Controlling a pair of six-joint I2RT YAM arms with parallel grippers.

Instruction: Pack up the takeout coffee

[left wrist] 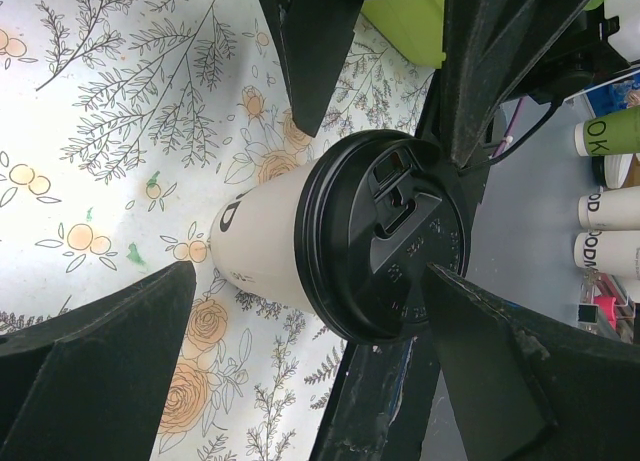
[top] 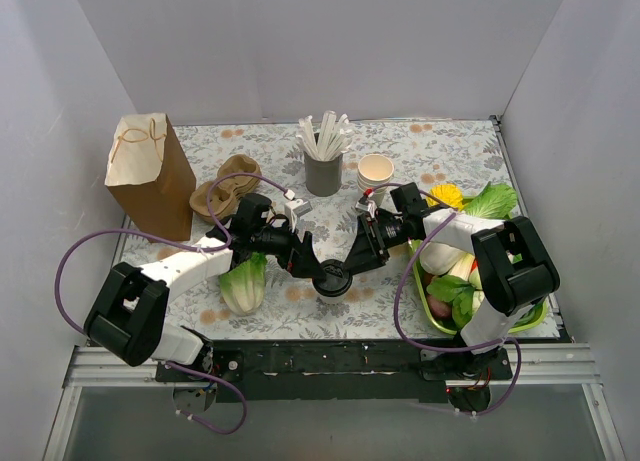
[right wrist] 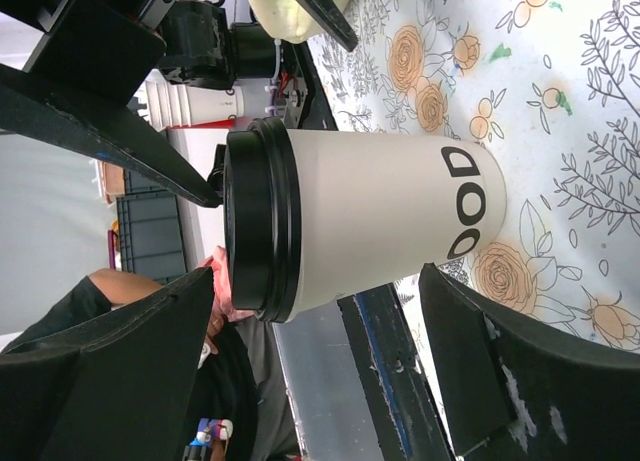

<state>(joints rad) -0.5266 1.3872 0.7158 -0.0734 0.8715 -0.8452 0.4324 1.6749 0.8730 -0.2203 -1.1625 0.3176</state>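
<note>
- Takeout coffee point(top: 332, 278): small cream-white paper cup with black lettering on its side.
- Lid point(left wrist: 385, 236): round, black plastic, fitted on the cup's rim.
- Pose: upright.
- Position: on the floral-print table point(top: 440, 151), near side, roughly midway between left and right.

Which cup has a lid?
The cream paper cup with the round black plastic lid, nearest the front edge; the stacked cream cups and grey cup of sticks are lidless.

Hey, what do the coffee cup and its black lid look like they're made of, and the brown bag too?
The takeout coffee has a body that looks like matte cream paper: dull wall, printed black letters. Its lid seems moulded black plastic, going by the embossed marks and soft sheen. The brown bag looks like kraft paper, matte, with thin looped handles, possibly cord.
</note>
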